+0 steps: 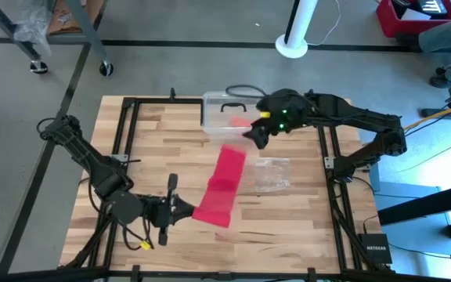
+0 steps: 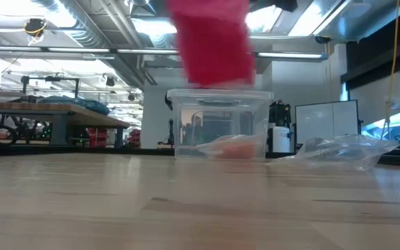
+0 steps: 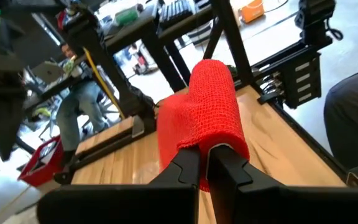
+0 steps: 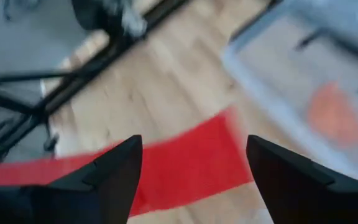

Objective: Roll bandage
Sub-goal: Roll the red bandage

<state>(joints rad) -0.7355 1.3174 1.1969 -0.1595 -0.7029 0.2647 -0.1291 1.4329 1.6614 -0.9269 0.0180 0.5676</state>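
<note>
The left end effector (image 1: 180, 208) is seen low near the table's (image 1: 288, 235) front edge, left of centre, its fingers (image 3: 185, 171) pinched together on one end of the bandage (image 1: 224, 185). In the left wrist view the red cloth is draped over and gripped between those fingers. From that grip the bandage is stretched as a long band across the middle of the table towards the far edge, apparently lifted off the wood, though this cannot be judged surely from above. Its far end lies just below the right end effector (image 1: 255, 135), whose fingers (image 4: 110, 171) are spread wide with nothing held between them. Just beyond, a clear plastic box (image 1: 224, 112) with an orange-red lump (image 1: 238, 122) inside stands at the far edge. A crinkly clear bag (image 1: 272, 174) lies right of the bandage.
</note>
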